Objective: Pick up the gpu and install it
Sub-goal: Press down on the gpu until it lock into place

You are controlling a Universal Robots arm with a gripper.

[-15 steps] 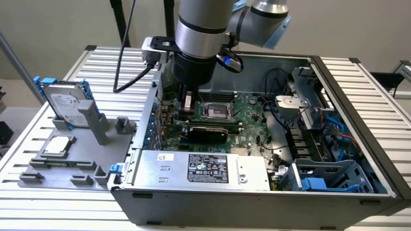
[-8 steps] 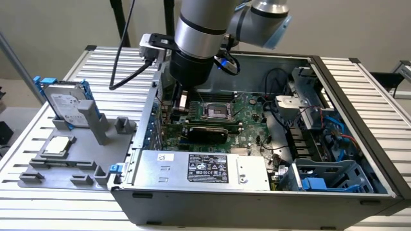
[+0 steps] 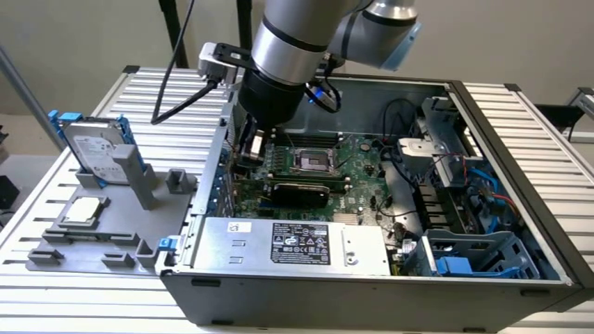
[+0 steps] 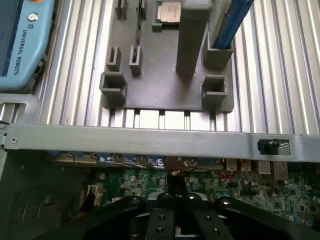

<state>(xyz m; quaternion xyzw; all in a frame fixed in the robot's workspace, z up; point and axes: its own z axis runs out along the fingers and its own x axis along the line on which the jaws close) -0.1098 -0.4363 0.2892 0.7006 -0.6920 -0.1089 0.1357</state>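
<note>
The gpu [image 3: 299, 189] lies seated on the green motherboard [image 3: 357, 163] inside the open computer case [image 3: 371, 292]. The gripper [image 4: 174, 212] hovers there, largely hidden; it is closed and holds nothing. Ribbed metal table [image 3: 149, 90] beneath.

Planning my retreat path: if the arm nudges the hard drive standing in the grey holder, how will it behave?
The hard drive looks like a rigid metal block, so it is probably stiff and dense. Standing on edge, tall and thin, it could tip, though the grey holder and its post likely check it.
</note>
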